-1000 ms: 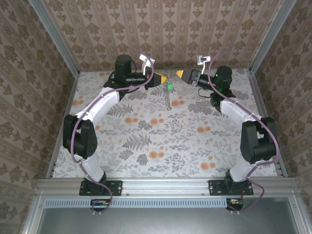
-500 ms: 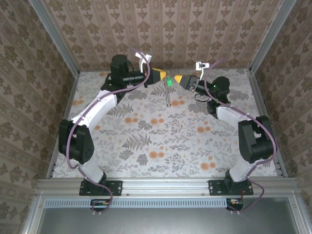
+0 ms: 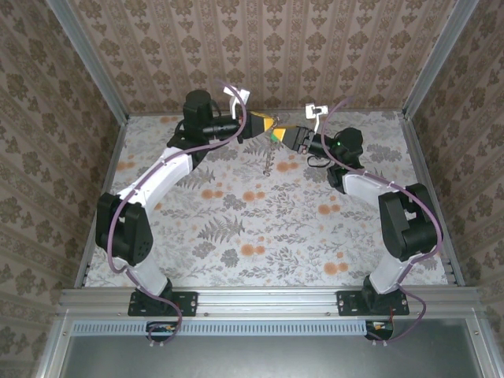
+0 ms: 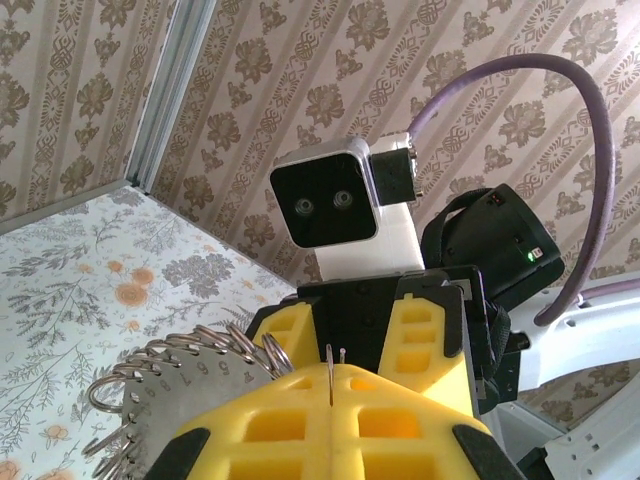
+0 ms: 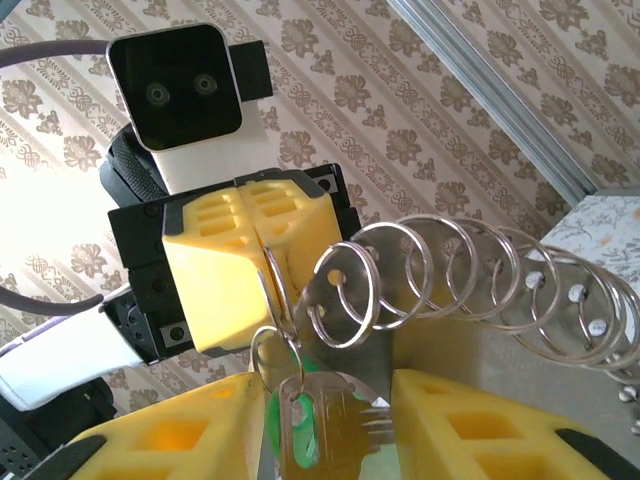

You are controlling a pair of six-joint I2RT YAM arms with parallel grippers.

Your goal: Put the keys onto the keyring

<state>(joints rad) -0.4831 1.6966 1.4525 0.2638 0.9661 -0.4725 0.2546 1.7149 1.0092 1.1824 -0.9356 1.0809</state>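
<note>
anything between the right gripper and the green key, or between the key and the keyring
Nothing visible. The green key sits between the right gripper's fingers, just below the keyring pinched in the left gripper. A string of silvery split rings crowds beside it and could snag.

Table (image 3: 260, 228) w/ floral cloth: grey ferns, orange blooms. Walls (image 3: 315, 47) on 3 sides, brown damask wallpaper. Alu posts (image 3: 87, 59) at back corners. Alu rail (image 3: 268, 298) along near edge, slotted grey strip (image 3: 268, 327) just below.
</note>
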